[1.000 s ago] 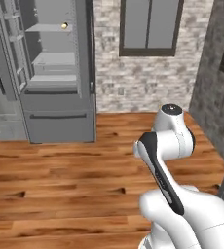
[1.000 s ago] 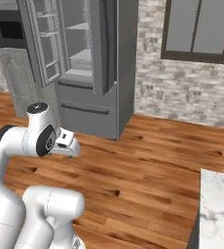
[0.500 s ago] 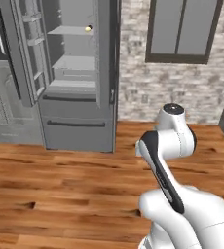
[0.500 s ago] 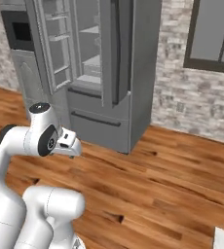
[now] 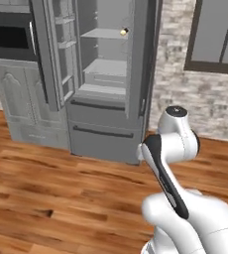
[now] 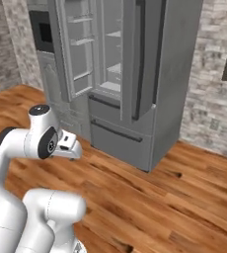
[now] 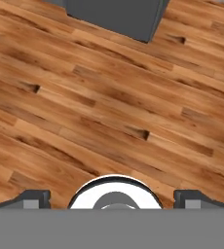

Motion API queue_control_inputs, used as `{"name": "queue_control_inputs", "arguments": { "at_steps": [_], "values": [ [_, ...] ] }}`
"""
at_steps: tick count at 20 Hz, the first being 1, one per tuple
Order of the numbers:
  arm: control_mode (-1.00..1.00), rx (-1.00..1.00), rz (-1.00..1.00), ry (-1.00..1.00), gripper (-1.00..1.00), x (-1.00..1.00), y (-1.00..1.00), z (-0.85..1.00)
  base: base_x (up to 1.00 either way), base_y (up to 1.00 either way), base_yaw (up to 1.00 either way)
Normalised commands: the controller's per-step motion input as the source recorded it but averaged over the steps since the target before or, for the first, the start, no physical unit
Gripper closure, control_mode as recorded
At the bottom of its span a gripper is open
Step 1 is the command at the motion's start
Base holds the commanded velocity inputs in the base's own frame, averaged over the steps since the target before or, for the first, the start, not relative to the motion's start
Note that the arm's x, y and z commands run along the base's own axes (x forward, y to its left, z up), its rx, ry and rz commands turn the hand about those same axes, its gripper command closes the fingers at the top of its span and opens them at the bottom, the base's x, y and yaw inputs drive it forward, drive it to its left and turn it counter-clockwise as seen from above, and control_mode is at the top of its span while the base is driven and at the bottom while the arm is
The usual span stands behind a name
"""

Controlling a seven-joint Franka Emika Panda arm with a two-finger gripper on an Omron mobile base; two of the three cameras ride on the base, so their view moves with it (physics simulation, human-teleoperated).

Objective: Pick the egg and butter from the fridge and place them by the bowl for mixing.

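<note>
Your egg sits on the fridge's upper shelf, a small yellow spot at the shelf's right end, close against the edge of the right door; it is too small to tell which way its long axis runs. You cannot make out the butter here. The fridge stands upright with its left door swung wide open toward you, its racks facing into the room, while the right door stands wide open too and screens part of the shelves. Below the shelves you see two wide drawers, both closed. Just left of the fridge stands the oven cabinet, with the open left door reaching across in front of it. To the right you have a brick wall and a window. Between you and the fridge lies bare wood floor, open for moving. Your arm is folded up close over the base, the hand pointing down at the floor. The gripper shows its fingertips far apart at the bottom corners of the hand view, so the jaws are spread wide with nothing between them.
</note>
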Motion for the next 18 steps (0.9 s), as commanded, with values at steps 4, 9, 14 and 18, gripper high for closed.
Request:
{"name": "queue_control_inputs", "arguments": {
  "at_steps": [4,9,14,18],
  "values": [
    [1.0,0.0,0.0,0.0,-1.0,0.0,0.0,0.0,0.87,0.32,0.02],
    [1.0,0.0,0.0,0.0,-1.0,0.0,0.0,0.0,0.79,0.51,0.0],
    [1.0,0.0,0.0,0.0,-1.0,0.0,0.0,0.0,0.76,0.54,-0.04],
    [1.0,0.0,0.0,0.0,-1.0,0.0,0.0,0.0,0.79,0.36,-0.24]
  ]
}}
